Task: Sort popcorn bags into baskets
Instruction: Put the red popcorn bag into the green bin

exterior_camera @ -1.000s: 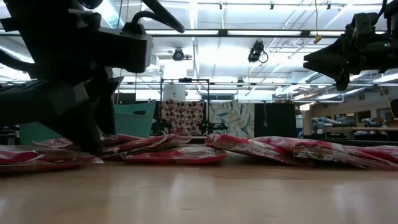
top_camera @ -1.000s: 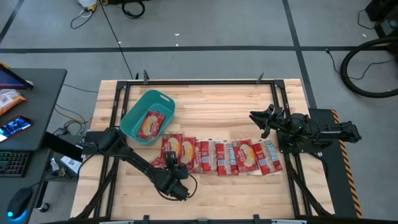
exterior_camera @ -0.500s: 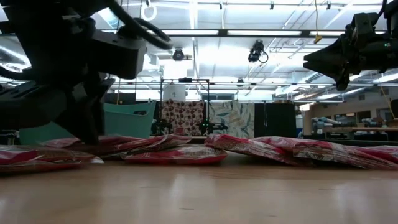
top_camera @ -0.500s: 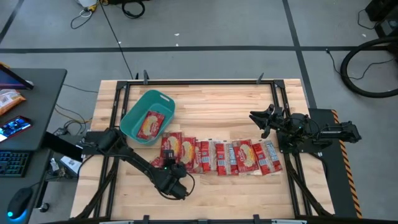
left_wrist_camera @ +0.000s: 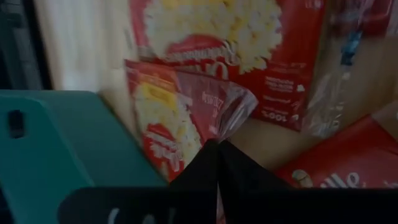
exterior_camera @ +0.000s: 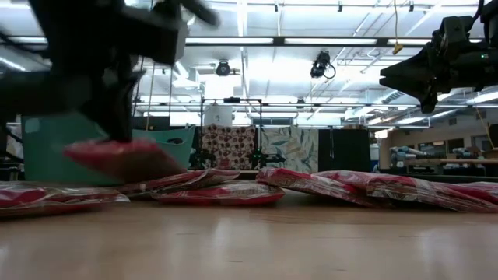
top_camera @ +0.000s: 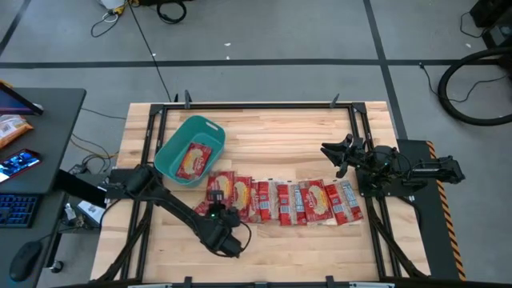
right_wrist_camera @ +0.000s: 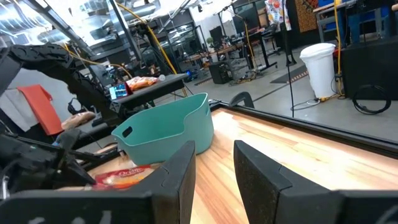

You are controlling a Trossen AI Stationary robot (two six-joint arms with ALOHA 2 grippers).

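The teal basket (top_camera: 190,148) stands at the table's far left with one popcorn bag (top_camera: 193,160) lying inside. Several red popcorn bags (top_camera: 296,202) lie overlapping in a row across the table's middle. My left gripper (top_camera: 214,214) is at the row's left end, shut on one popcorn bag (exterior_camera: 124,158) that is raised above the others. My right gripper (top_camera: 330,152) hovers open, high above the row's right part, with nothing between its fingers (right_wrist_camera: 180,174). My left gripper pinches the bag between its two shut fingers (left_wrist_camera: 217,155) at the edge beside its silvery crimped corner (left_wrist_camera: 231,115). The fingers come from above, pointing down. The bag hangs just below them, roughly level and clear of the table and the other bags.
Black frame rails (top_camera: 148,160) run along the table's left and right sides. Bare wood (top_camera: 304,248) lies between the row and the near edge, and more (top_camera: 280,136) lies behind the row, right of the basket.
My left gripper has shut on the second bag from the left of the row and risen, lifting that bag clear of the table. The other bags have stayed in place.
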